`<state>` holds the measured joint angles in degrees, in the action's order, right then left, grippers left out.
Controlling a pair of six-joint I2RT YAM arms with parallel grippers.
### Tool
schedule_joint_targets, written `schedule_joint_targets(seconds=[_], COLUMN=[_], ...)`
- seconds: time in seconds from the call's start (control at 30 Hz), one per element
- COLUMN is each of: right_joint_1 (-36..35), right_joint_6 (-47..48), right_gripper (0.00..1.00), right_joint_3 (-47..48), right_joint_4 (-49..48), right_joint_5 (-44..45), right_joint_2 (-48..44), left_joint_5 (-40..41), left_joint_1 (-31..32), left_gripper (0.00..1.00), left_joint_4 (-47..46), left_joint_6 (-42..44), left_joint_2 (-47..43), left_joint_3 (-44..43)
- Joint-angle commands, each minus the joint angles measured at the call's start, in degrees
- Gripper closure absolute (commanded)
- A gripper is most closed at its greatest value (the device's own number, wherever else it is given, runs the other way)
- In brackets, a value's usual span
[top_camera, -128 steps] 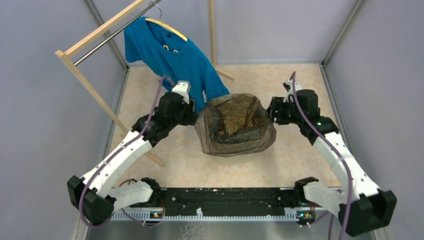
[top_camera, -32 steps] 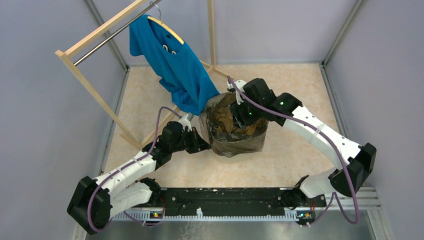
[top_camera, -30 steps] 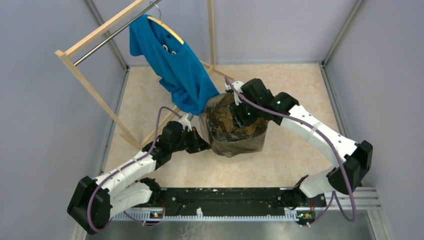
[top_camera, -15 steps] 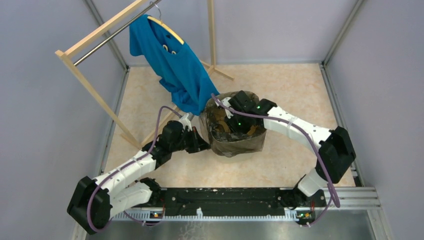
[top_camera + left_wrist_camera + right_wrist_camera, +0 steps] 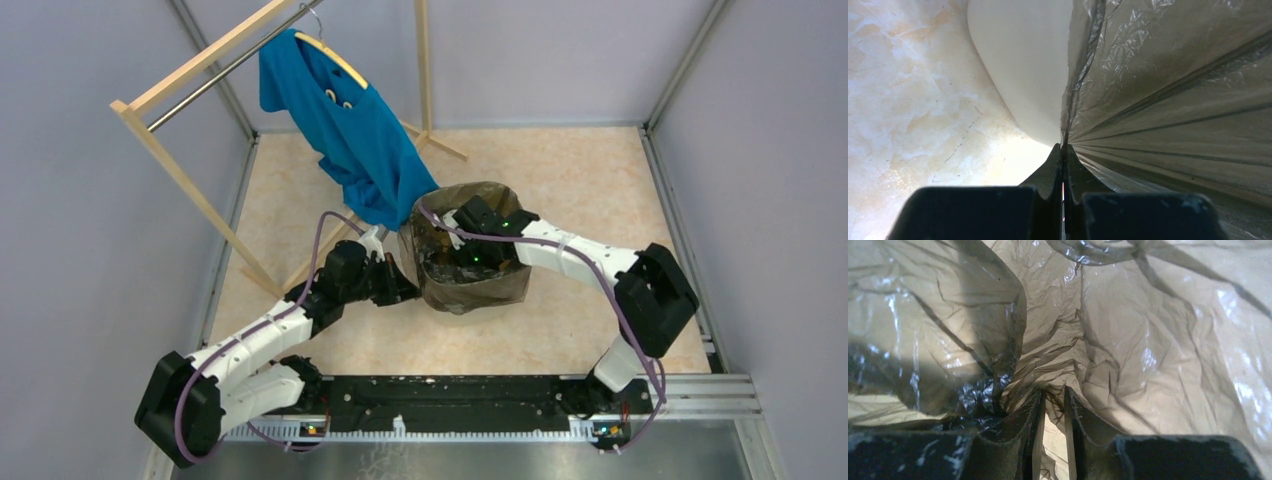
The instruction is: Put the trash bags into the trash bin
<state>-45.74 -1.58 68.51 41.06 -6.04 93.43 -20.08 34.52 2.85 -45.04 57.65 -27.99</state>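
The left gripper (image 5: pixel 1063 148) is fully closed, pinching trash bag (image 5: pixel 1173 100) film beside the trash bin (image 5: pixel 1023 65) wall; the right gripper (image 5: pixel 1053 392), jaws narrowly parted, grips nothing inside the bag.

One bag (image 5: pixel 500 288) is lying over one bin (image 5: pixel 1023 65). One shirt (image 5: pixel 365 140) is hanging on one hanger (image 5: pixel 335 58) from one rack (image 5: pixel 186 184). Two arms are reaching in, the left arm (image 5: pixel 250 340) and the right arm (image 5: pixel 580 255). They are carrying one gripper each, the left gripper (image 5: pixel 1063 155) and the right gripper (image 5: pixel 1053 400), and each is trailing one cable (image 5: pixel 322 230), making two.
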Motion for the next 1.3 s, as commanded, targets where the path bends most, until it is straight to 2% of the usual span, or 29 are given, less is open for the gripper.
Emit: schedule_joint_targets(seconds=[0.0,0.43,0.8,0.93,1.27], right_joint_1=[-0.7,-0.7,-0.7,-0.7,-0.7], right_joint_6=[0.5,0.0,-0.8,-1.7,-4.6], right_gripper=[0.78,0.69,0.64,0.58,0.38], right_joint_3=[-0.8,-2.3,-3.8,-2.3,4.1], right_joint_4=[-3.6,-7.9,-10.0,-8.2,-1.8], right_joint_5=[0.0,-1.1,-2.8,-2.7,-3.4], right_joint_2=[2.2,10.3,12.4,9.5,-3.4], left_joint_5=[0.1,-0.1,0.0,0.4,1.1], left_joint_1=[0.0,-0.1,0.0,0.0,-0.1], left_gripper=[1.00,1.00,1.00,0.91,0.85], left_joint_4=[-0.4,-0.6,-0.4,0.4,1.0], left_joint_6=[0.8,1.1,1.0,1.1,1.1], left_joint_2=[-0.1,0.4,0.4,0.0,-0.5], left_joint_3=[-2.1,-2.1,-2.3,-2.5,-2.2])
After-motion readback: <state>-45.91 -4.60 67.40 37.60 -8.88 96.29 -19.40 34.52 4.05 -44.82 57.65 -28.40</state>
